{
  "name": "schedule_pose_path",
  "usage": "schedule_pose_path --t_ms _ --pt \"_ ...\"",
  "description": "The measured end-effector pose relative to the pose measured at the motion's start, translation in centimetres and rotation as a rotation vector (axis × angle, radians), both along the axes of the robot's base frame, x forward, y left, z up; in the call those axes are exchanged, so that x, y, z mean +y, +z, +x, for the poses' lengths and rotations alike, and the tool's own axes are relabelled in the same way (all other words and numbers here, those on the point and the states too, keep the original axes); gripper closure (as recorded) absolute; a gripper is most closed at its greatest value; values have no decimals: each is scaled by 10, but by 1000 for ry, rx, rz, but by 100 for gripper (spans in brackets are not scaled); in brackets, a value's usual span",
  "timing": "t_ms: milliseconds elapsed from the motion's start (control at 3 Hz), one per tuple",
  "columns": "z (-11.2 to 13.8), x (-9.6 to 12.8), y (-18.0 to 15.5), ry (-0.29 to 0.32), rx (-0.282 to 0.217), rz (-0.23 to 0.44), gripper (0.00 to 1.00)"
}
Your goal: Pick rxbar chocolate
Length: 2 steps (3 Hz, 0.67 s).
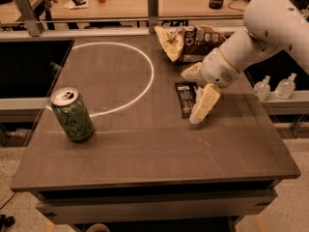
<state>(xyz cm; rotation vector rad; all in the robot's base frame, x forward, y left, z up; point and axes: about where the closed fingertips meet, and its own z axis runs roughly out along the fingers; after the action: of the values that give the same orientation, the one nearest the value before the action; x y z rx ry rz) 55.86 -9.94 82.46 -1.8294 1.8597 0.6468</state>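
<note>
The small flat rxbar chocolate in its black wrapper with white lettering (185, 98) lies flat on the dark grey table (145, 153). The white arm's cream-fingered gripper (189, 98) is directly at the bar, its jaws spread apart: one finger is at the bar's far end and the other covers its right edge. Beyond the bar lies a crumpled cream-and-brown chip bag (190, 41). Well left of the bar stands an upright green drink can (72, 114).
</note>
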Motion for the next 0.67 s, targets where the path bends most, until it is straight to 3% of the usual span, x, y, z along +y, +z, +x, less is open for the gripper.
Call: schedule_pose_path --t_ms 333,667 --pt "0 -5 -5 -1 12 -4 0" --pt "2 -9 -9 -7 21 -9 16"
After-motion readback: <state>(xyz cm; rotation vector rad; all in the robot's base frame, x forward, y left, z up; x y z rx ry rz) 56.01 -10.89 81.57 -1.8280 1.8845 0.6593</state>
